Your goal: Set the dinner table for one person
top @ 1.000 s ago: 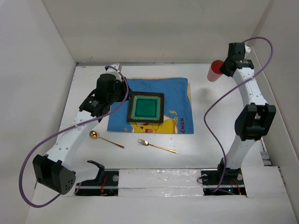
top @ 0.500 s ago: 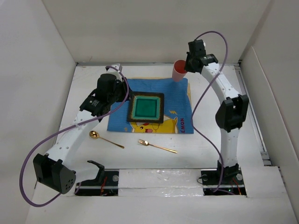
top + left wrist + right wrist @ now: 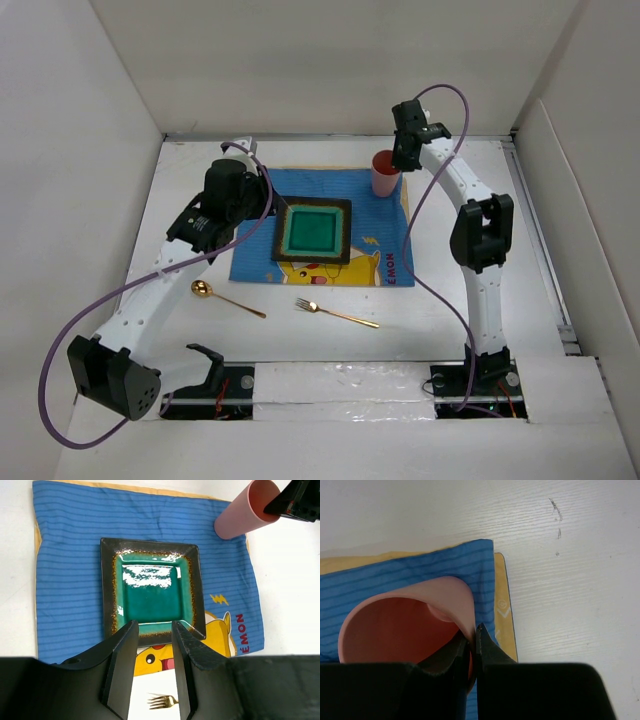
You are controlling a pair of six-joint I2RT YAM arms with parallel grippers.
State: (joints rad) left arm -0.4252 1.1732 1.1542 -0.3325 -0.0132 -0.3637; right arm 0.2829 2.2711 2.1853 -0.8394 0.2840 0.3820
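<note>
At the far right corner of the blue mat (image 3: pixel 380 215), on the tabletop (image 3: pixel 570 555), the right pincer (image 3: pixel 472 630) is clamped on the rim of the pink cup (image 3: pixel 395 630). The cup is set fully on the cloth, just inside its edge. The left pincer (image 3: pixel 154 630) hovers part-open, empty, over the plate (image 3: pixel 313 231).

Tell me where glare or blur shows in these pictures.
Left wrist: white glare patches on the glazed green plate, otherwise sharp. Right wrist: the pink cup is close and slightly soft; the table grain is crisp. Top external: even light, faint shadows, no strong glare.
</note>
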